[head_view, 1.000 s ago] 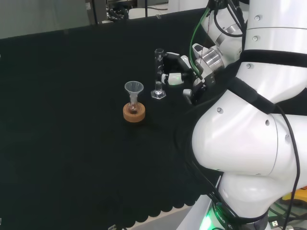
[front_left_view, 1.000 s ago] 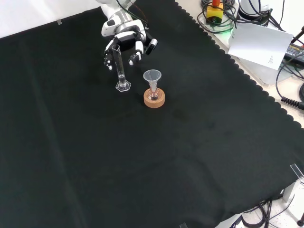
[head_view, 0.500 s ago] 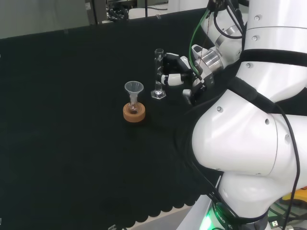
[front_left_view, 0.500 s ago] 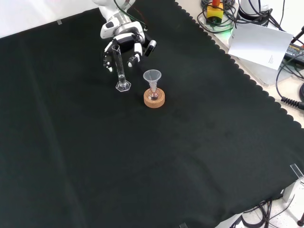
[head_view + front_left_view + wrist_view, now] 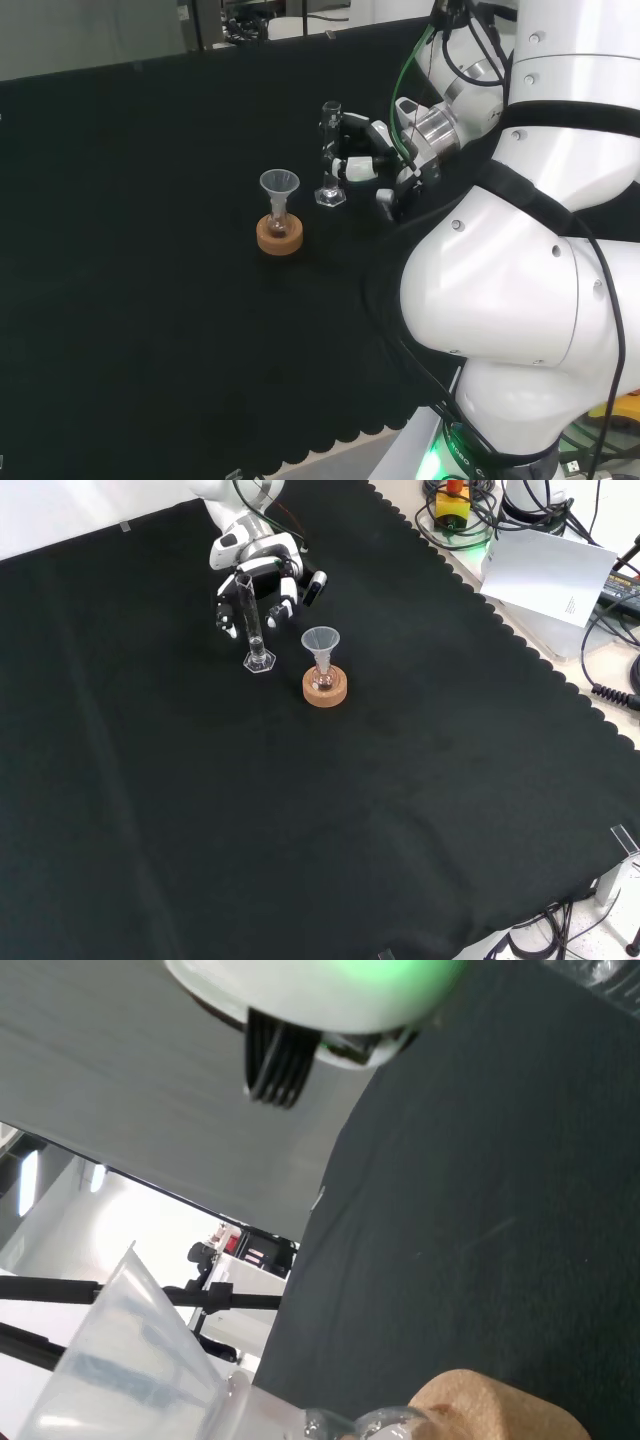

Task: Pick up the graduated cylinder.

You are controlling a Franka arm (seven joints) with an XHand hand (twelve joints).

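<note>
The graduated cylinder (image 5: pixel 327 150) is a slim clear tube on a hexagonal foot and stands upright on the black cloth (image 5: pixel 150 200). In the front view the graduated cylinder (image 5: pixel 251 626) rises in front of the hand (image 5: pixel 256 564). The hand (image 5: pixel 366 148) is at the cylinder's upper part, coming from the right in the head view. Its fingers (image 5: pixel 224 614) are relaxed and spread to either side of the tube, with no clear closure on it. The foot rests on the cloth.
A small flask with a clear funnel (image 5: pixel 320 640) sits on a cork ring (image 5: pixel 326 688) just beside the cylinder. The wrist view shows the same funnel (image 5: pixel 120 1360) and cork ring (image 5: pixel 490 1410) up close. The arm's white links (image 5: pixel 520 280) stand at the head view's right.
The hand has edged a little closer to the cylinder, leftward in the head view. Cylinder, flask and funnel have stayed in place.
</note>
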